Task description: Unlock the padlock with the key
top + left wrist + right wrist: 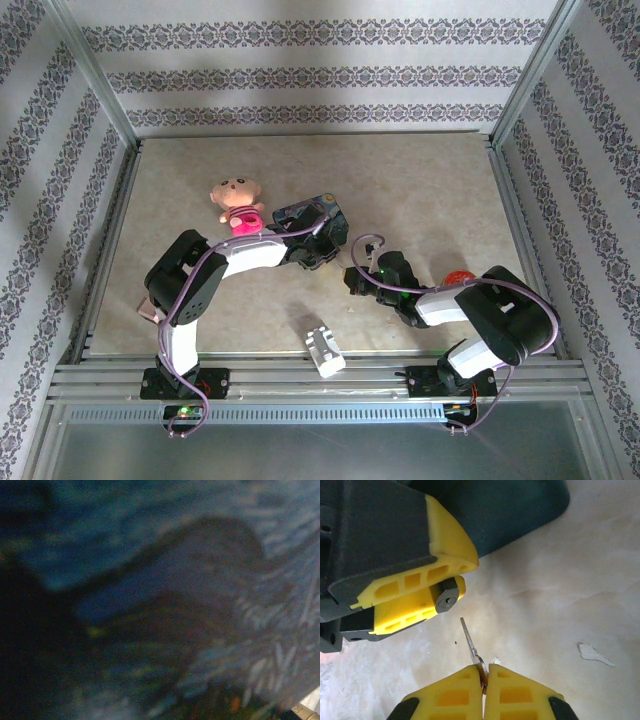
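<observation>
Two sets of fingers meet tip to tip low over the counter [420, 190]. The left fingers [457, 582] are partly closed and clamp the padlock [448, 599] between their yellow tips. The padlock's round end face, with the keyhole in it, points out from those tips toward the right fingers [487, 680].

The right fingers are fully closed and pinch the key [469, 642] by its head, in the seam between the two yellow pads. The blade projects ahead of the right fingertips and tilts slightly to their left. Its tip stands just short of the padlock, a little below and to the right of the keyhole. A small gap separates them, so key and padlock do not touch.

From above, both sets of fingers sit close together near the middle of the counter. Padlock and key are too small to make out there.

A blue painted tin [318, 212] lies just beyond the left fingers, on their far side. Whether it touches them cannot be told. The left wrist camera sees its painted surface at very close range, out of focus.

A pink doll [238, 205] lies beyond and to the left of the left fingers. A white block [323, 350] lies on the near side of both sets of fingers, toward the arm bases. A red object [457, 278] sits to the right of the right fingers, partly hidden by the right arm.
</observation>
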